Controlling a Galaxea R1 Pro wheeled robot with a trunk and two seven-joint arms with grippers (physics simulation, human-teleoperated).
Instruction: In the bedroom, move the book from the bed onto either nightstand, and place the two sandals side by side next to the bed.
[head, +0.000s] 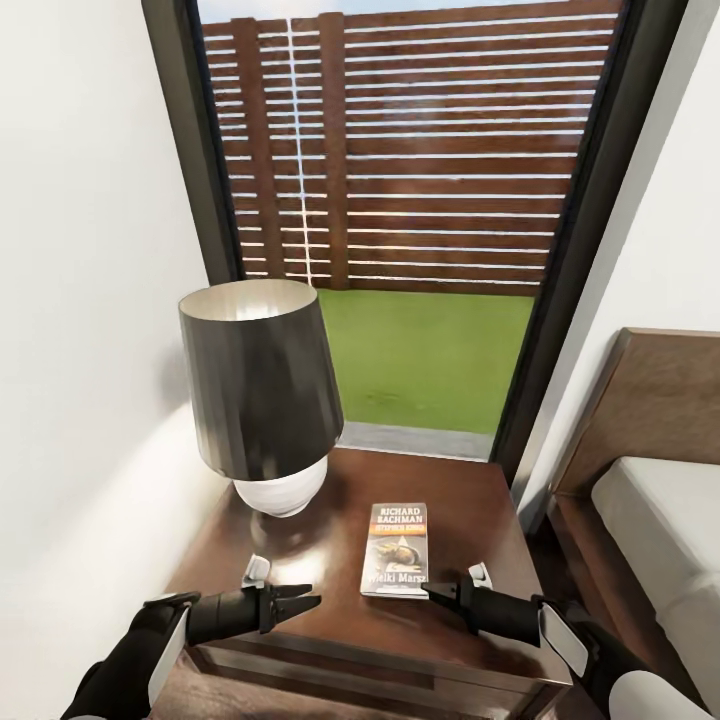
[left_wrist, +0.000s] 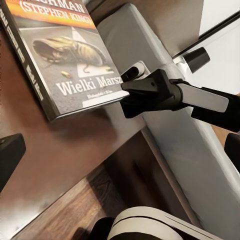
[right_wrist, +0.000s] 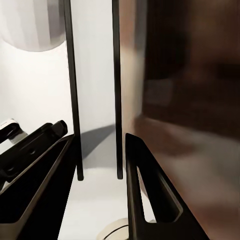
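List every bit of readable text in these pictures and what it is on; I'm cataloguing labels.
"RICHARD BACHMAN": top of the book cover, head view.
"(STEPHEN KING)": on the orange band of the cover, left wrist view, under a cut-off "...HMAN".
"Wielki Marsz": lower cover, both views.
A small line under "Wielki Marsz" and the spine lettering: too small or blurred to read.
Lamp, nightstand and grippers: no text visible.

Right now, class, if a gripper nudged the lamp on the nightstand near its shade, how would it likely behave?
The lamp looks top-heavy: its wide dark shade overhangs a smaller rounded white base, so it may tip. On the glossy nightstand top it might slide first.
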